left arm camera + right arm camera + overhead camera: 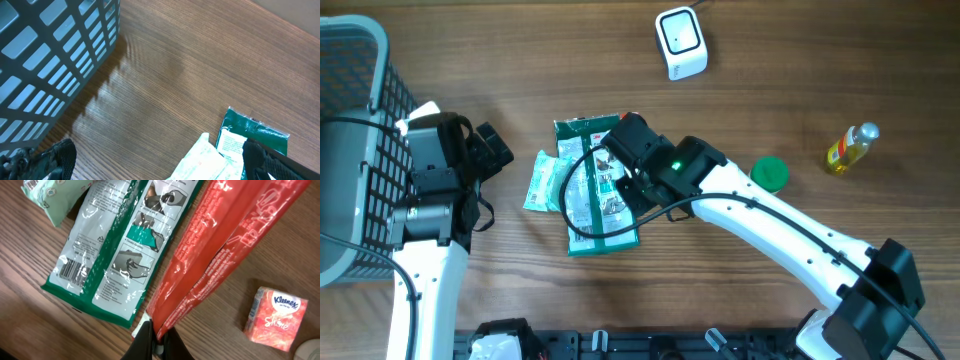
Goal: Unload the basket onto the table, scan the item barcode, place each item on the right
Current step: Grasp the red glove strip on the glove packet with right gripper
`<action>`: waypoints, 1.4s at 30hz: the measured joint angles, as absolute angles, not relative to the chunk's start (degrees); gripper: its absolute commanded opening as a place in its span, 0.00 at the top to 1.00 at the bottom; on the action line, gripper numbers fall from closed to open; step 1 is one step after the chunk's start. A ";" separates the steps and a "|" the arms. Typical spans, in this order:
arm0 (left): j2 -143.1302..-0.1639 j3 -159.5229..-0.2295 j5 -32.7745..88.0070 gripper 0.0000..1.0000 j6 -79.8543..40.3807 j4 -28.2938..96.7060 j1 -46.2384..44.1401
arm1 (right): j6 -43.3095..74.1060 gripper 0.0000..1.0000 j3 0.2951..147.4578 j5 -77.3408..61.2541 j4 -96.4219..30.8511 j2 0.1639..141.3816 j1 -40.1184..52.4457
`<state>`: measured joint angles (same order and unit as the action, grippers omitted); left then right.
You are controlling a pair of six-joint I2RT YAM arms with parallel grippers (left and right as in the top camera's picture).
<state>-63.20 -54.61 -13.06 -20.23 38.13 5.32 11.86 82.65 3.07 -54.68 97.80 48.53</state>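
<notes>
Red is the colour of the long packet (210, 255), and we see the right gripper (156, 332) pinched tight on its bottom edge in the right wrist view, jaws nearly together with the film between them. The packet is held up over the middle of the wooden table (790, 70), partly above a green packet (115, 255) whose printed back faces up, a barcode showing at its lower left corner. A pale mint packet (545, 180) lies just left of the green one, touching it. A small Kleenex pack (275, 315) lies on the wood to the right of the long packet in the wrist view, apart from it.

The white scanner (680, 42) stands at the far side of the table, well apart from the packets. To the right of the right arm we see a green lid (770, 173) and, further right, a small yellow bottle (850, 148) standing upright.

The left gripper (156, 150) stands spread wide with nothing between its fingers, hovering on the left beside the grey basket (350, 150).
</notes>
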 measured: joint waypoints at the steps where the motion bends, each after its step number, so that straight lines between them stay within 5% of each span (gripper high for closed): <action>1: -63.20 -54.61 -13.06 0.00 -20.23 38.13 5.32 | 11.51 0.96 82.65 3.07 -54.68 97.80 48.53; 24: -63.20 -54.61 -13.06 0.00 -20.23 38.13 5.32 | 1.56 0.96 82.67 6.04 -53.76 97.80 47.90; 30: -63.20 -54.61 -13.06 0.00 -20.23 38.13 5.32 | -6.55 0.96 82.67 -7.62 -54.41 98.15 47.79; 42: -63.20 -54.61 -13.08 0.00 -20.23 38.13 5.32 | -13.37 0.96 80.71 -9.37 -56.14 114.98 47.79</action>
